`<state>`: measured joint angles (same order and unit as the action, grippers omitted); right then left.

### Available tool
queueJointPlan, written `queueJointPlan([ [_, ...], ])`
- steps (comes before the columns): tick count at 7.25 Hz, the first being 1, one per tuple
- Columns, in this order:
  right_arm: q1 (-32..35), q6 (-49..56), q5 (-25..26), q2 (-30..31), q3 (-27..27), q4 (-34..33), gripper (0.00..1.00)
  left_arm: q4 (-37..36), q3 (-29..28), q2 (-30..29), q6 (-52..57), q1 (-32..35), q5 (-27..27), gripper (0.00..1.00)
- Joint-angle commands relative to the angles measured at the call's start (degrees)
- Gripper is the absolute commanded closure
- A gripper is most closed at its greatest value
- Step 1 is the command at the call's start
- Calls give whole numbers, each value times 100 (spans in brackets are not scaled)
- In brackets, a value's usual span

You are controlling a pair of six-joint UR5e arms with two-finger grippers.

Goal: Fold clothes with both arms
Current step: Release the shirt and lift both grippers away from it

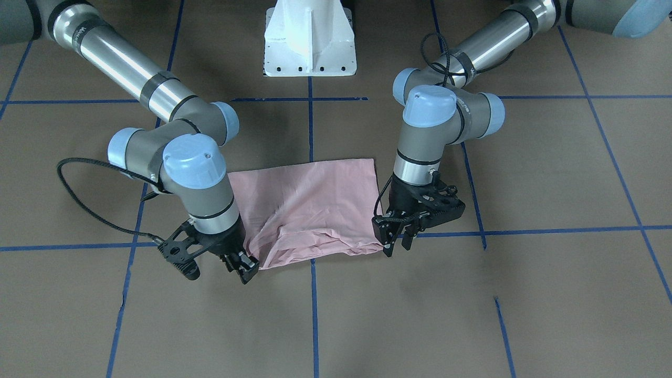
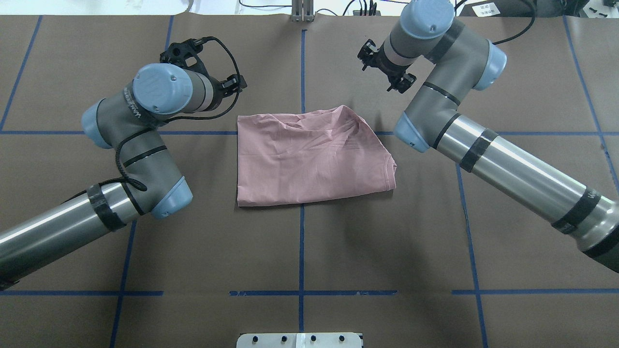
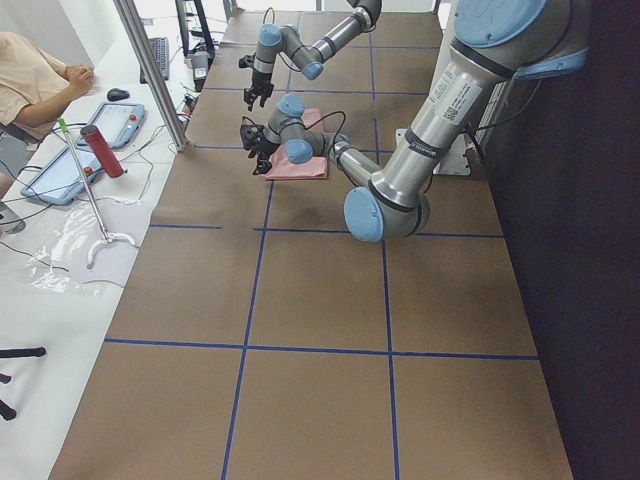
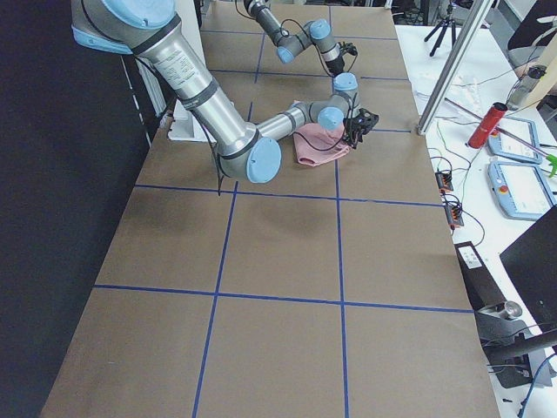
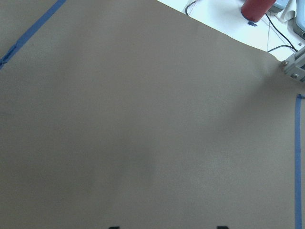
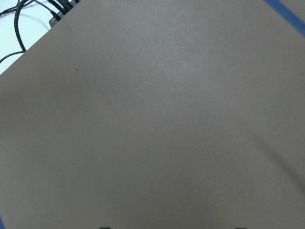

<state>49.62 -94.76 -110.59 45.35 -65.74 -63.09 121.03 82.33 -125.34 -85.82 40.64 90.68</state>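
Both grippers are hanging open and empty at the far corners of the cloth. The black two-finger left gripper (image 1: 397,244) is pointing down just beside one end of the bunched far edge of the pale pink folded T-shirt (image 1: 310,210), and the black two-finger right gripper (image 1: 241,269) is doing the same at the other end. Whether either is touching the fabric, I cannot tell. In each wrist view only the very ends of the jaws are showing at the bottom edge, set wide apart over bare brown surface. The shirt is lying near the middle of the brown paper-covered table (image 1: 525,315), across one of the blue tape grid lines (image 1: 313,315), with its plain side up and a rumpled ridge along the far edge. The grey jointed left arm (image 1: 451,110) and the grey jointed right arm (image 1: 178,152) are bending in from either side, their blue-capped elbows flanking the cloth. A white metal pedestal base (image 1: 310,39) is standing on the near side of the shirt, well apart from it. Beyond the table's far edge, past a slanted aluminium post (image 3: 155,75), a person (image 3: 30,70) is sitting at a white desk with a red cylindrical bottle (image 3: 103,150) and flat tablets (image 3: 120,122) on it.
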Motion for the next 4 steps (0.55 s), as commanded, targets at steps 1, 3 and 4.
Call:
queueJointPlan([
  [1, 519, 1451, -540, 856, -542, 25, 0, 35, 1035, 962, 1297, 407, 481, 0],
  [3, 1772, 4301, -1679, 1674, -668, -19, 0, 271, 1040, 1632, 3593, 1773, 2445, 0],
  [4, 2449, 5691, -1981, 2018, -668, -106, 0, 255, 848, 1940, 5235, 2582, 3099, 0],
])
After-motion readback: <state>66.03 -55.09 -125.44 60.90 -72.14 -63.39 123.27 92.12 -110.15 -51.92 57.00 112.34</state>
